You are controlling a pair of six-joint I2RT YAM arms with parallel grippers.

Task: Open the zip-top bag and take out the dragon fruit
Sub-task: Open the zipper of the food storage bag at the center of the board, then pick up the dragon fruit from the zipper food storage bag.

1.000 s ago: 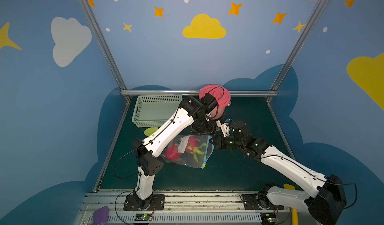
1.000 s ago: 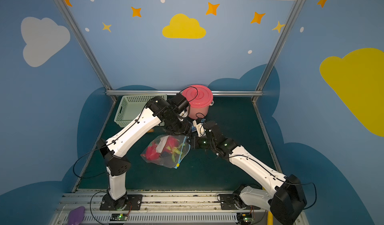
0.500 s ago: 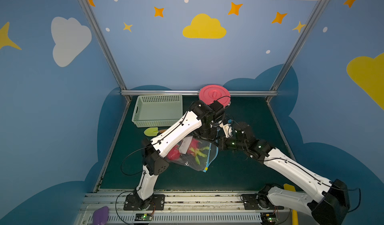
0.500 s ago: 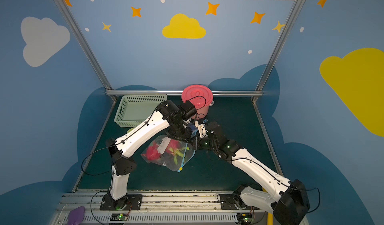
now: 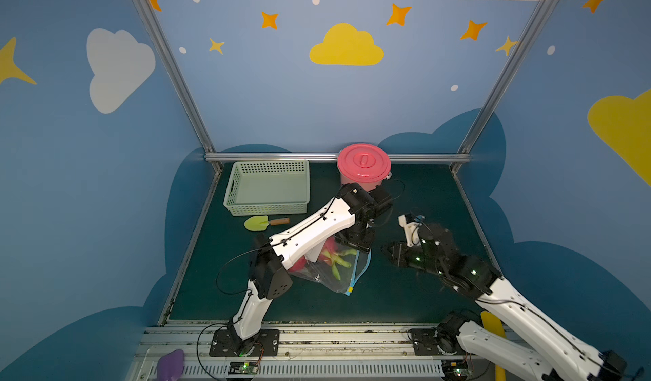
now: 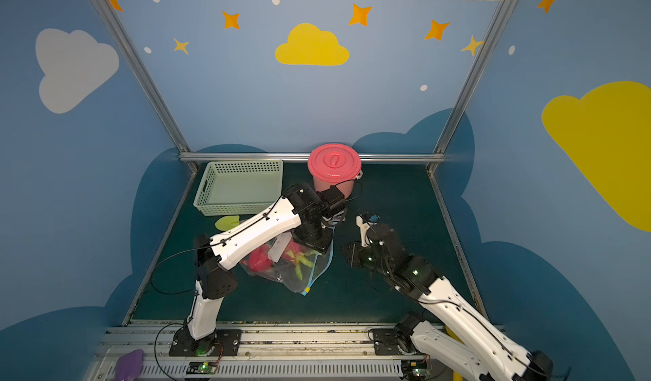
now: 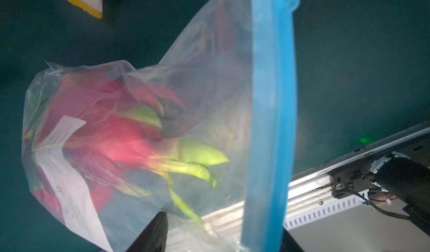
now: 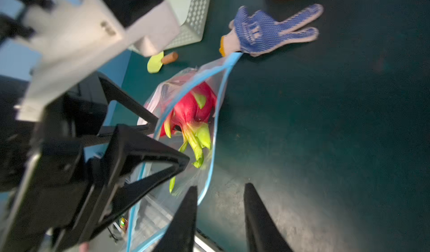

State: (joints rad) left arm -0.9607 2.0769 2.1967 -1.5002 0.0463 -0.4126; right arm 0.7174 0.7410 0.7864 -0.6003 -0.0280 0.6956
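zip-top bag (image 5: pixel 338 273): lying crumpled on the dark green surface (image 5: pixel 405 301) between the two arms, partly hidden under the left arm in both top views, with its mouth gaping toward the right arm
zip strip (image 7: pixel 270 99): light blue, parting into two bands and looping round the opening in the right wrist view (yellow slider tab (image 5: pixel 349 290) sitting at the strip's near end)
dragon fruit (image 8: pixel 193 111): resting inside the bag, red body deep in, green tips pointing toward the open mouth, showing through the clear plastic in the left wrist view
label (image 7: pixel 62 169): white, printed, clinging to the bag's wall beside the fruit
left gripper (image 8: pixel 173 142): pointing down at the bag's mouth, fingers standing apart and straddling one lip of the rim, one finger seeming to sit over the opening; not visibly pinching anything
right gripper (image 8: pixel 221 199): hovering just beside the mouth, fingers standing apart with nothing between them, one finger close to the blue strip
basket (image 5: pixel 267 187): pale green, sitting at the back on the left arm's side
bucket (image 5: pixel 364 164): pink, lidded, standing at the back, just beyond the left arm's wrist
trowel (image 5: pixel 262 223): yellow-green blade, brown handle, lying just in front of the basket
glove (image 8: pixel 267 29): blue and white knit, lying flat by the far end of the zip strip
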